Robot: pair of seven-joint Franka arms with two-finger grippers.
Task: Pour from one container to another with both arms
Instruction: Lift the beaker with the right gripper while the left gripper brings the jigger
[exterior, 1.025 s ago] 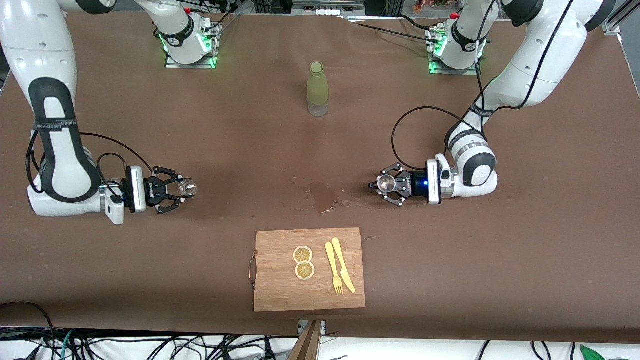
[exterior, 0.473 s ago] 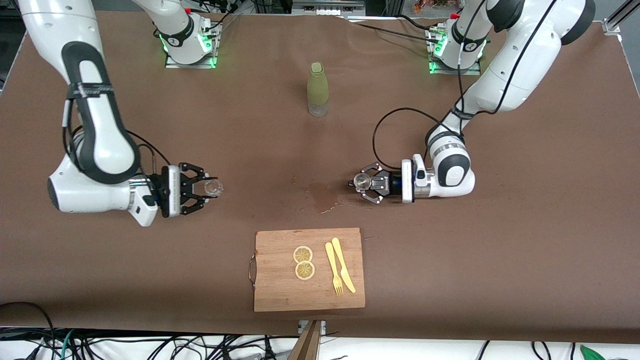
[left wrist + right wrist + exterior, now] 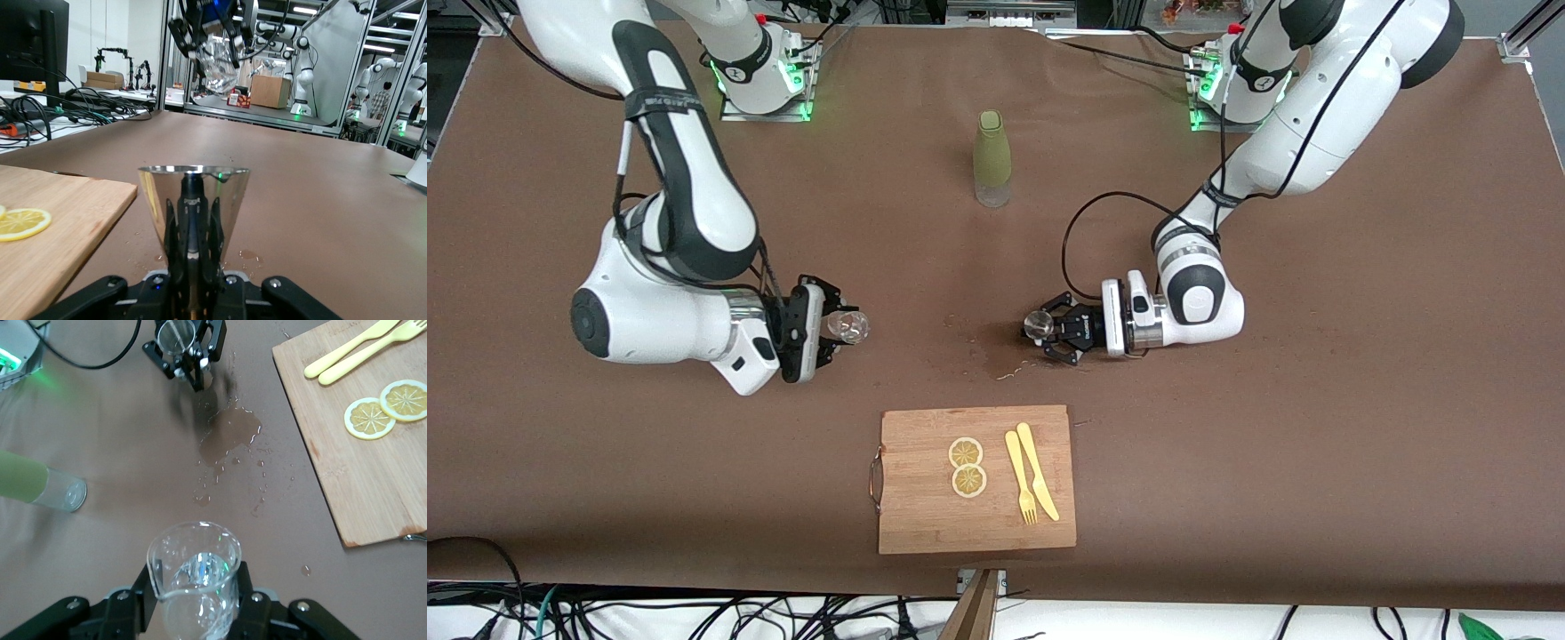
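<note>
Glass beaker [image 3: 848,327] in right gripper [image 3: 829,328] (clamped).

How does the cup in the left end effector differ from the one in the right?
The left end effector holds a metal cup, shiny, opaque and cone-shaped; the right end effector holds a glass beaker, clear and straight-walled with a pouring lip. The metal cup is over the wet patch; the beaker is over dry cloth. The metal cup is gripped upright; the beaker is tilted.

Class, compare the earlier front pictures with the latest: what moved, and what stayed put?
Both arms swung inward toward the wet patch: the right gripper carrying its clear beaker, the left gripper its metal cup. Grips unchanged. The green bottle and cutting board stayed put.
</note>
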